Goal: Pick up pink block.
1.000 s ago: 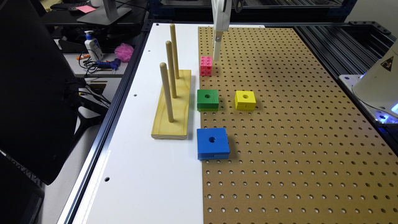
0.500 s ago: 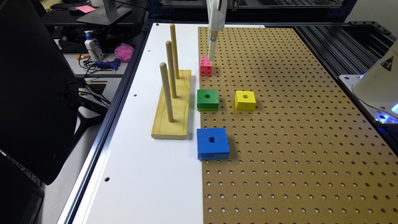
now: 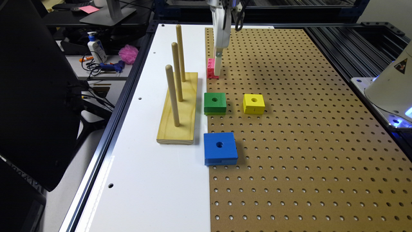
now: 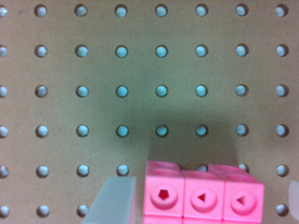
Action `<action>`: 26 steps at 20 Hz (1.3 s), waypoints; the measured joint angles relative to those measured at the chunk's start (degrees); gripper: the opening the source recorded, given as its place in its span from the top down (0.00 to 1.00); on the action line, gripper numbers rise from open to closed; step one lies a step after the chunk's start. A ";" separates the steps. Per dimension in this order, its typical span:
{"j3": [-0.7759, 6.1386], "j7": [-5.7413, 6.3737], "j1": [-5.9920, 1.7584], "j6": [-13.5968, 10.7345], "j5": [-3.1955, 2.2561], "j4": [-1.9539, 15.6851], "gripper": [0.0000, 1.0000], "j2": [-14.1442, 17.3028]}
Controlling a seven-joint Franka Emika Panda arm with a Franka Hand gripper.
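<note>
From the exterior view, the pink block (image 3: 211, 68) sits on the brown pegboard (image 3: 305, 129), right at its edge where the white board (image 3: 145, 161) begins, at the far end of the row of blocks. The gripper (image 3: 218, 66) hangs straight down over it, its white tip reaching the board just beside the block on the exterior view's right. Nearer the camera lie the green block (image 3: 215, 103), the yellow block (image 3: 254, 103) and the blue block (image 3: 220, 148), all well apart from the pink one. The wooden peg stand (image 3: 178, 106) rests on the white board, its far peg near the arm.

In the wrist view, the pink block (image 4: 203, 193) lies between two pale fingers: one finger (image 4: 114, 200) just beside one face, perhaps touching it, the other finger (image 4: 294, 196) only a sliver at the picture's edge with a clear gap to the block. So the pincer is open, wider than the block, and holds nothing.

The risk I judge from this: the block is off-centre between the fingers. On closing, the near finger would meet it first and push it sideways across the smooth board, perhaps twisting it so the grip lands on a corner. Being made of snapped-together cubes, it could also split under a crooked squeeze. How deep the fingertips sit against the block I cannot tell; a shallow hold could let it slip on the lift.
</note>
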 joint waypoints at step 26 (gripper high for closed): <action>0.15 0.01 -0.01 2.29 -0.04 2.65 1.00 4.08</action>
